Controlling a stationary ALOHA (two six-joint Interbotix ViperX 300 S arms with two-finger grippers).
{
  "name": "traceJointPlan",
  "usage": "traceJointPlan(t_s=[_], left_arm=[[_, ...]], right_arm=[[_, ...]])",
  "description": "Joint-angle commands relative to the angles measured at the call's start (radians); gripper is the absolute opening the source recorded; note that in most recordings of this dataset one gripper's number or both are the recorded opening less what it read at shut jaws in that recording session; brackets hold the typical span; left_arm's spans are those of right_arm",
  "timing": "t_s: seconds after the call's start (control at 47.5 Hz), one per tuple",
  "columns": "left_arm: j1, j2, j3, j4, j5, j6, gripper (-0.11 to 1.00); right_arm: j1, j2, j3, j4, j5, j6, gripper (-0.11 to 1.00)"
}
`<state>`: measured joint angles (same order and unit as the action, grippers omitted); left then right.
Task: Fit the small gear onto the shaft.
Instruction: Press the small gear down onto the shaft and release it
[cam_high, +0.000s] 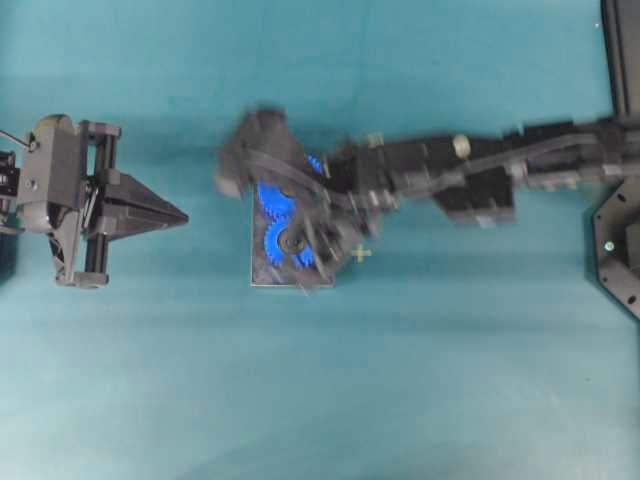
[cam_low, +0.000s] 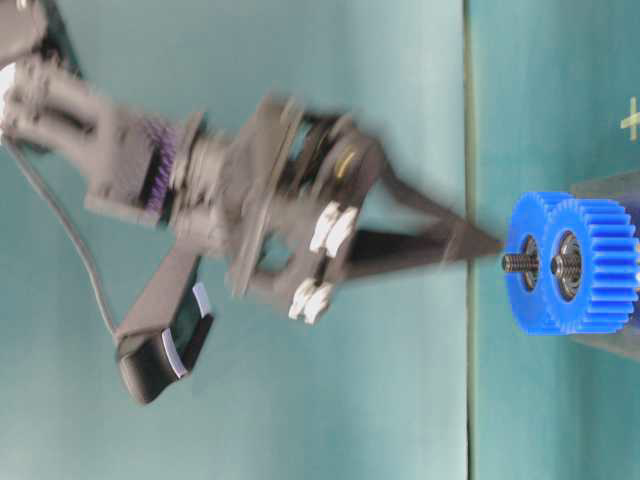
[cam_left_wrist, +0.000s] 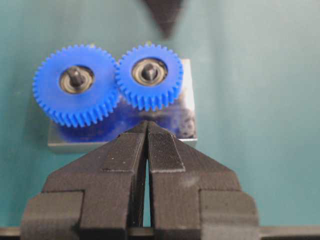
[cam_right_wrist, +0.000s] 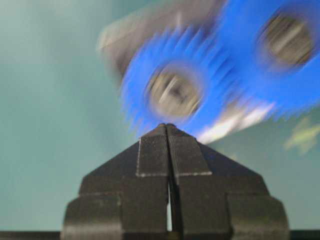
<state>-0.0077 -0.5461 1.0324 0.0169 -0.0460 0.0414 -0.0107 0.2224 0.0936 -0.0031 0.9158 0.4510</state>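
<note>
The small gear (cam_left_wrist: 149, 75) sits on the grey plate (cam_left_wrist: 189, 107), its teeth meshed with the larger blue gear (cam_left_wrist: 75, 85) to its left. The shaft (cam_left_wrist: 149, 71) shows as a dark peg in the small gear's hub. My left gripper (cam_left_wrist: 147, 123) is shut and empty, a short way in front of the plate; overhead it (cam_high: 180, 215) lies left of the plate (cam_high: 262, 276). My right gripper (cam_right_wrist: 167, 125) is shut and empty, its tip just off the blurred small gear (cam_right_wrist: 175, 92). At table level the right gripper (cam_low: 495, 243) points at the gear hubs.
The right arm (cam_high: 450, 170) reaches from the right across the plate and hides part of both gears overhead. A yellow cross mark (cam_high: 362, 254) lies on the teal table beside the plate. Black fixtures (cam_high: 615, 250) stand at the right edge.
</note>
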Motion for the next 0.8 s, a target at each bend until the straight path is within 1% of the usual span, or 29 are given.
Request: traceJointPlan(t_s=[0.0, 0.21, 0.421, 0.61, 0.715, 0.779], left_arm=[[-0.002, -0.008, -0.021, 0.003, -0.008, -0.002, 0.0], [-0.003, -0.006, -0.02, 0.003, -0.008, -0.002, 0.0], [-0.002, -0.008, -0.02, 0.003, -0.008, -0.002, 0.0], [-0.003, -0.008, -0.02, 0.003, -0.009, -0.002, 0.0], [-0.002, -0.006, -0.02, 0.003, -0.009, -0.002, 0.0], [-0.002, -0.006, -0.018, 0.003, -0.008, -0.002, 0.0]], right_arm=[[-0.015, 0.009, -0.049, -0.003, -0.011, -0.028, -0.01], [-0.038, 0.078, -0.08, -0.002, -0.011, -0.066, -0.01], [-0.037, 0.069, -0.029, 0.011, 0.018, -0.06, -0.01], [-0.008, 0.006, 0.064, 0.041, 0.018, -0.026, -0.01], [0.038, -0.043, 0.107, 0.075, 0.018, 0.008, -0.01], [0.067, -0.067, 0.123, 0.081, 0.017, 0.035, -0.01]])
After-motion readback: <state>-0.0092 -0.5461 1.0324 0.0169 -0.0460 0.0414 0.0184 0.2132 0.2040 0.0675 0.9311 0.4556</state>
